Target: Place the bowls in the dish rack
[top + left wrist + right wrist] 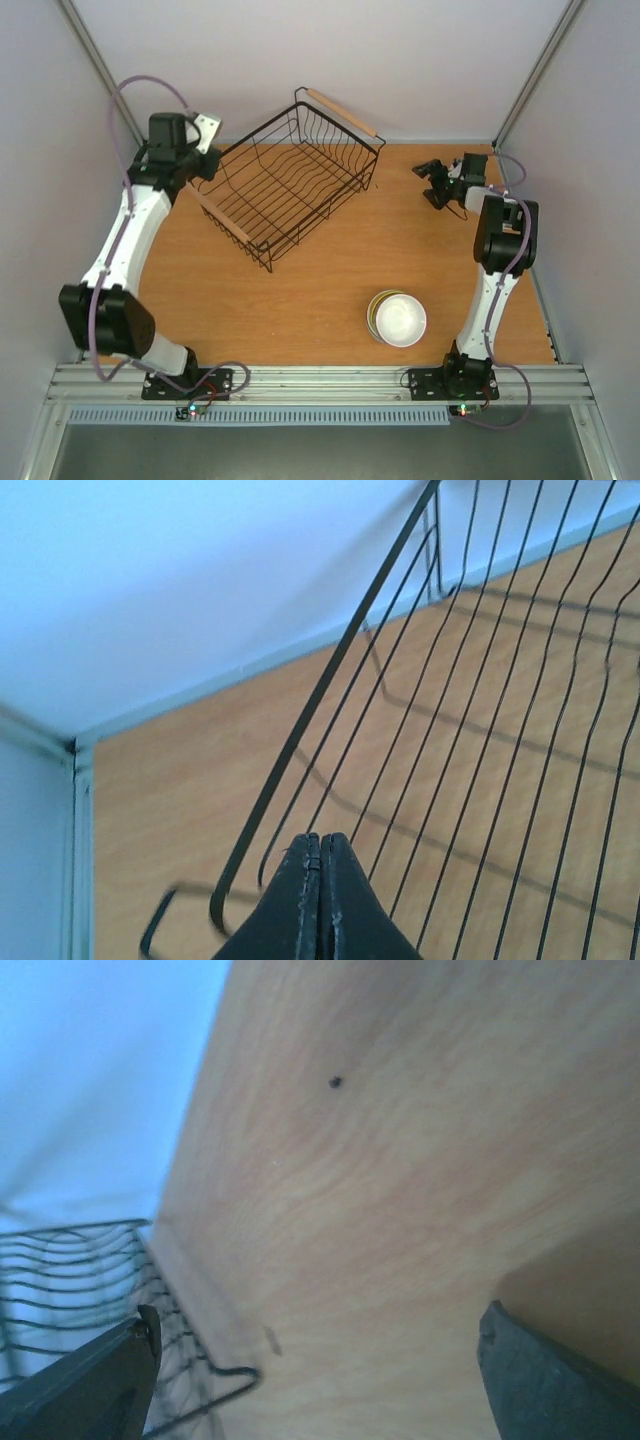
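The black wire dish rack stands at the back centre, turned at an angle, with wooden bar handles at its far right and near left ends. The bowls sit nested in one stack on the table at front right; a white bowl is on top and a yellow-green rim shows under it, the others hidden. My left gripper is shut, empty, at the rack's left corner; in the left wrist view its closed tips point at the rack's wires. My right gripper is open and empty at back right.
The enclosure's pale walls close in the table at the back and sides. In the right wrist view, the open right gripper hangs above bare wood, with a corner of the rack at the left edge.
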Robot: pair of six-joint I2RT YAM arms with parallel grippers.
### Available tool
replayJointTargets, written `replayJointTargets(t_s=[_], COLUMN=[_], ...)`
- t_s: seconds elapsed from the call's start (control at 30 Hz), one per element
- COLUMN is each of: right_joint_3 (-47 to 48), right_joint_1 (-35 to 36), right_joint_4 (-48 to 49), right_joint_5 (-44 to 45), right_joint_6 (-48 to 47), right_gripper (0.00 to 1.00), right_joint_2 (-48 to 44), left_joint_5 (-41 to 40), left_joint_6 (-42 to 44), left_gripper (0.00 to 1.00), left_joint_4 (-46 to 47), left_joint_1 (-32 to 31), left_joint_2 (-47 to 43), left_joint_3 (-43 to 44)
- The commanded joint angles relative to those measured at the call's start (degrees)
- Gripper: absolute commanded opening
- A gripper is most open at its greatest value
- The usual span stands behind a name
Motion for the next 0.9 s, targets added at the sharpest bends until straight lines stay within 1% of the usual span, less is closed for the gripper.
replayJointTargets(t_s=[0.0,0.03,0.1,0.13,0.2,0.27,0.37,0.43,0.53,0.6,0.67,0.77,0.87], right_joint_3=[4.4,5.2,7.4,8.7,10.6,12.5,18.4,22.7,28.7,31.2,31.5,31.5,30.6], right_joint_1=[1.0,1.2,1.6,1.8,2.3,2.9,4.7,5.9,7.9,9.1,9.5,12.0,12.8], right_joint_4=[12.8,12.4,10.0,8.6,6.9,4.7,-3.0,-7.8,-14.4,-16.5,-16.7,-17.5,-19.9], right_joint_5=[-11.7,-11.9,-12.1,-12.5,-12.8,-12.9,-14.8,-16.0,-16.9,-17.9,-19.5,-21.5,-21.6], right_joint_6=[9.1,9.0,8.9,8.6,7.8,6.3,2.2,-0.3,-4.0,-5.1,-5.3,-6.6,-8.8], right_gripper=[0.78,0.66,0.36,0.27,0.16,0.14,0.04,0.02,0.02,0.02,0.02,0.02,0.02], right_joint_2=[3.6,4.3,5.7,6.4,7.2,7.7,9.9,11.6,13.7,14.6,14.8,14.8,14.0], left_joint_5=[0.3,0.4,1.1,1.5,2.7,3.8,3.8,3.5,3.2,2.8,2.5,2.3,2.0], left_joint_6=[-0.8,-0.4,-0.1,0.0,-0.3,-0.6,-0.8,-1.3,-2.1,-2.7,-3.0,-3.1,-3.0], left_gripper=[0.00,0.00,0.00,0.00,0.00,0.00,0.01,0.00,0.01,0.01,0.00,0.00,0.00], left_joint_4=[5.3,5.8,7.1,7.5,8.0,7.4,7.5,7.5,7.6,7.9,8.2,8.2,8.2], left_joint_1=[3.7,5.7,8.2,9.1,10.7,11.5,11.7,11.7,11.7,11.7,11.7,11.7,11.7], left_joint_2=[-7.5,-9.3,-12.5,-13.7,-15.6,-15.9,-14.2,-12.4,-9.7,-8.2,-6.9,-4.3,-1.4], left_joint_3=[-12.7,-15.4,-20.8,-23.2,-27.0,-29.7,-33.1,-33.9,-33.5,-32.9,-32.2,-30.6,-28.7])
